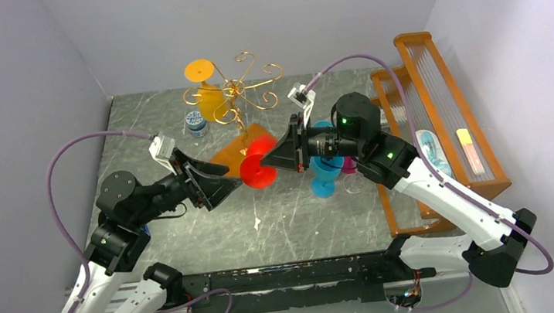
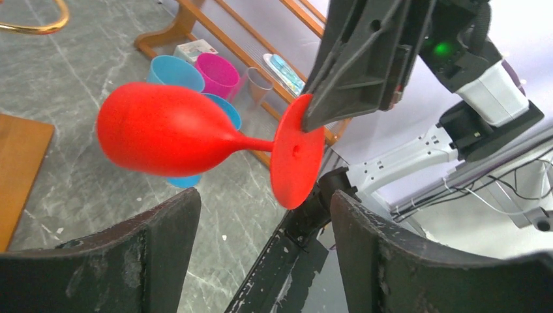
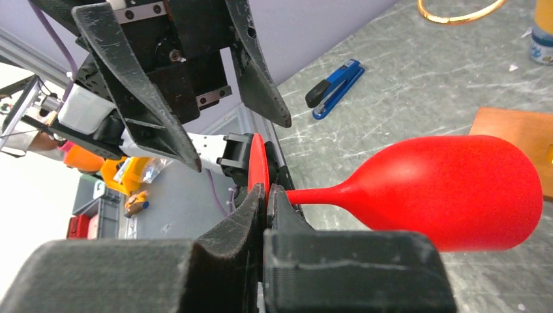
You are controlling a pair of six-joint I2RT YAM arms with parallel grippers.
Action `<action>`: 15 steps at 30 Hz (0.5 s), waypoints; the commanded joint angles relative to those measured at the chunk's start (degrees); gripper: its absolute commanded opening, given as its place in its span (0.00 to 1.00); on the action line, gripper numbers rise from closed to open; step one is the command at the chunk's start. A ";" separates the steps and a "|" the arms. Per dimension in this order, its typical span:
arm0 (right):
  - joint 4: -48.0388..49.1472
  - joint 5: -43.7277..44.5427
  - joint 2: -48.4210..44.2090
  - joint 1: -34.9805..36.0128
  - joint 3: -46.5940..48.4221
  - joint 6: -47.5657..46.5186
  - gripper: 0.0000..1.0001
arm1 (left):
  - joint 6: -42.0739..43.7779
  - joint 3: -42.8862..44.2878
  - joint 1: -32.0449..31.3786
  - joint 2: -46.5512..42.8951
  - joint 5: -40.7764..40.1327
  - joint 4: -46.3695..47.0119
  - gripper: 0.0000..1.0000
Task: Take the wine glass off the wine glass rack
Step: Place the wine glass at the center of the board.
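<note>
Plain pale walls (image 1: 259, 11) close the space in on three sides — back, left and right. The table top (image 1: 303, 216) is grey, marble-patterned with white veins, under soft, even light.

A smooth red plastic wine glass (image 1: 259, 168) is plain, the thin wire wine glass rack (image 1: 237, 98) shines gold, and the marbled table (image 1: 303, 216) is grey with white veins.

No lettering, number or brand can be read. A blue-and-white printed label is seen on the small jar (image 1: 195, 123), and coloured print is carried by the white box (image 2: 195, 49) and the flat packet (image 1: 428, 147), but all of it is too small and blurred to be made out
</note>
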 commanded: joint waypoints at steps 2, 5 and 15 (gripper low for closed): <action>4.61 1.68 0.01 1.48 -2.74 2.84 0.00 | -0.36 -1.22 0.32 0.75 5.46 2.57 0.76; 4.24 1.61 0.65 2.07 -2.40 2.83 0.00 | -1.35 -3.38 0.31 0.68 6.06 4.24 0.62; 11.37 -0.75 0.08 2.36 -7.57 8.14 0.00 | -3.25 -6.58 0.32 0.86 8.69 7.58 0.57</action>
